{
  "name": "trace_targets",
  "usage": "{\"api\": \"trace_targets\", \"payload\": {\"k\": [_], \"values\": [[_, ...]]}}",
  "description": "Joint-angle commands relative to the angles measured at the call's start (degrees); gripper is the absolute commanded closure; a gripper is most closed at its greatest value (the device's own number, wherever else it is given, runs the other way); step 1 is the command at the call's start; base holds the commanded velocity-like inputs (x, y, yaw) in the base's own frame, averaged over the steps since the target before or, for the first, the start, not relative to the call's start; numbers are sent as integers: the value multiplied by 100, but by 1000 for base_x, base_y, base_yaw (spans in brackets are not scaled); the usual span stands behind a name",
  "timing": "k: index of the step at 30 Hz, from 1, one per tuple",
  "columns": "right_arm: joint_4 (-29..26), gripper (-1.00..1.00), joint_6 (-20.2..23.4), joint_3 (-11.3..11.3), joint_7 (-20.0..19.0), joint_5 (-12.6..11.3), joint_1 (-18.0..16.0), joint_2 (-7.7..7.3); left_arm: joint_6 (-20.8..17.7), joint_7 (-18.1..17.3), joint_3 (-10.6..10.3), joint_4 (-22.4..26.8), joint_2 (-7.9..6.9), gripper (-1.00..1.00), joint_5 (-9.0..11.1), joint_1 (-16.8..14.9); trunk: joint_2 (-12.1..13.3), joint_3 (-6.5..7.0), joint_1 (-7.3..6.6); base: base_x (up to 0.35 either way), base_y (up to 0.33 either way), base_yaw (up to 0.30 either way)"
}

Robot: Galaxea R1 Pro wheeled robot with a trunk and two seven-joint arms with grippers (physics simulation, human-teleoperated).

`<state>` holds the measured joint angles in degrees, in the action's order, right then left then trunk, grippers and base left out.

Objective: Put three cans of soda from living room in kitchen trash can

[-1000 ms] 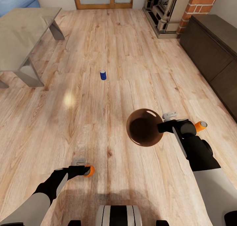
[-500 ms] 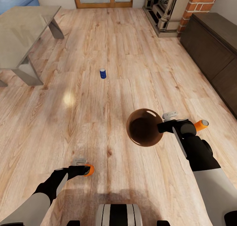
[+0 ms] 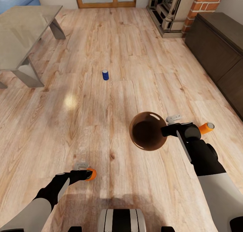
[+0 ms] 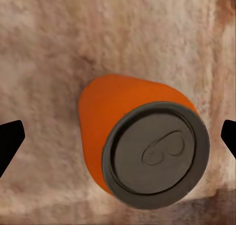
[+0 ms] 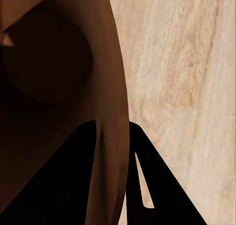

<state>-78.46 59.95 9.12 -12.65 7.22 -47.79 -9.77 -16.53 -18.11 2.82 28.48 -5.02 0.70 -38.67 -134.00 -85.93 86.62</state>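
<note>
Over the wood floor, the left gripper (image 4: 118,136) hung with fingers apart around an upright orange soda can (image 4: 142,141). Closing squarely at mid-height seemed wise. The right gripper (image 5: 115,151) was clamped on the trash can (image 3: 147,130) rim.

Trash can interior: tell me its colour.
Coppery brown inside the trash can, clearest in the head view.

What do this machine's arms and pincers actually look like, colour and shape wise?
Both arms match: pale grey rounded shells near the body, then matt black jointed segments toward the wrist. The right arm carries a thin light stripe along its black forearm. Each ends in a black pincer, left pincer and right pincer, with a small grey bracket beside the wrist. No loose cables show.
</note>
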Motion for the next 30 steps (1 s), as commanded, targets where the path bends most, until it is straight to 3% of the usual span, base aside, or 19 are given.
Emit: {"api": "trace_targets", "payload": {"k": [1, 5, 14, 23, 24, 30], "values": [[-3, 100, 5, 1, -18, -81, -3, 1, -1, 0, 0, 0, 0, -100, 1, 0, -42, -18, 22, 0, 0, 0], [-3, 100, 5, 2, -18, -84, 0, 1, -6, 0, 0, 0, 1, -100, 1, 0, -202, -90, 110, 0, 0, 0], [-3, 100, 5, 17, -18, -88, 26, 1, -8, 0, 3, 1, 1, -100, 1, 0, -202, -90, 110, 0, 0, 0], [-3, 100, 5, 169, -18, -81, 32, 6, -8, 0, 7, 0, -2, -100, 1, 0, -202, -90, 110, 0, 0, 0], [-3, 100, 5, 176, -18, -81, 33, 7, -8, 0, 8, 2, -3, 100, 1, 0, -202, -90, 110, 0, 0, 0], [-3, 100, 5, 196, -18, -81, 33, 10, -8, 0, 4, 1, -7, 100, 1, 0, -202, -90, 110, 0, 0, 0]]}}
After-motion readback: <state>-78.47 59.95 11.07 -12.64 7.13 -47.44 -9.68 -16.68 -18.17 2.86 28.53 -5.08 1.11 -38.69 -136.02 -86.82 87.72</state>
